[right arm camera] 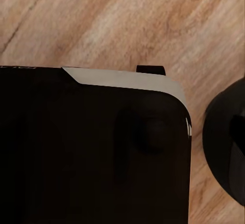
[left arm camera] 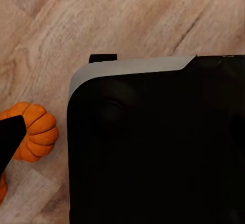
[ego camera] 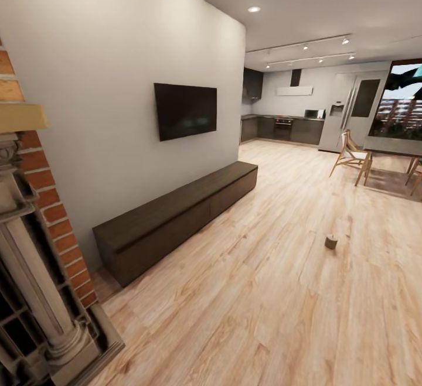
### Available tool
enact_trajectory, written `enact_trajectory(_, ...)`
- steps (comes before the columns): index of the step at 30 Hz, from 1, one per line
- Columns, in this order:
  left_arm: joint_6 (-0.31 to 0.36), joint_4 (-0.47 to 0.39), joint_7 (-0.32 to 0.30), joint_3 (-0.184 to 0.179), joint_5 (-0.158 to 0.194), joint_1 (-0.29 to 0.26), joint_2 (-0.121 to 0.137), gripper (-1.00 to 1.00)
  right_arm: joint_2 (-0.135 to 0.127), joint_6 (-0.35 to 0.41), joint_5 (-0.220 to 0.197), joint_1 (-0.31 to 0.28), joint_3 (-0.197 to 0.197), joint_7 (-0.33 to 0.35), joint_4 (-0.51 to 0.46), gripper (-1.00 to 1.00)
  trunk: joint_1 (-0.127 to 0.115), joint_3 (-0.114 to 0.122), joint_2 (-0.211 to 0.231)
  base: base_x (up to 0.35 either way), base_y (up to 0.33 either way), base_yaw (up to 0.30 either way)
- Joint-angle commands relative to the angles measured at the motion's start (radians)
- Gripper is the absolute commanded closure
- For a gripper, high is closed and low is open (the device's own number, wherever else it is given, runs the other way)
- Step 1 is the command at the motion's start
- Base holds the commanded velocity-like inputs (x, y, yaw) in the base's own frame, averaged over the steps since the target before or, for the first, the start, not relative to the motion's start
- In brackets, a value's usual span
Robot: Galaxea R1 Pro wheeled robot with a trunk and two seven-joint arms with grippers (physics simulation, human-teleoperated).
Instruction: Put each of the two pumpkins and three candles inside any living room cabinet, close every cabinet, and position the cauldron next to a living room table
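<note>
On the wood floor (ego camera: 281, 292): one candle (ego camera: 331, 241), small and indistinct, well apart from the closed cabinet (ego camera: 176, 216) under the wall TV (ego camera: 185, 109). Left wrist view: pumpkin (left arm camera: 35, 131) beside the dark robot body (left arm camera: 153, 142), partly cut off. Jaws hidden; state cannot be told.

In the left wrist view a pumpkin (left arm camera: 35, 132) is half hidden behind a dark finger-like shape and runs off the picture's edge. The small object (ego camera: 331, 241) on the floor at four o'clock is too small to identify. The fireplace (ego camera: 35, 292) is cropped at nine o'clock.
</note>
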Motion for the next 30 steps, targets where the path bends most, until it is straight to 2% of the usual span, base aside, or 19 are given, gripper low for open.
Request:
enact_trajectory(1, -0.003, 0.0, 0.0, 0.0, -0.001, 0.0, 0.0, -1.0, 0.0, -0.003, 0.001, -0.001, 0.001, 0.0, 0.001, -1.0, 0.0, -0.001, 0.0, 0.159, 0.0, 0.0)
enact_trajectory(30, -0.003, 0.0, 0.0, 0.001, -0.001, 0.0, 0.0, -1.0, 0.0, -0.003, 0.001, -0.001, 0.001, -0.002, 0.001, -1.0, 0.0, -0.001, 0.0, 0.18, 0.0, 0.0)
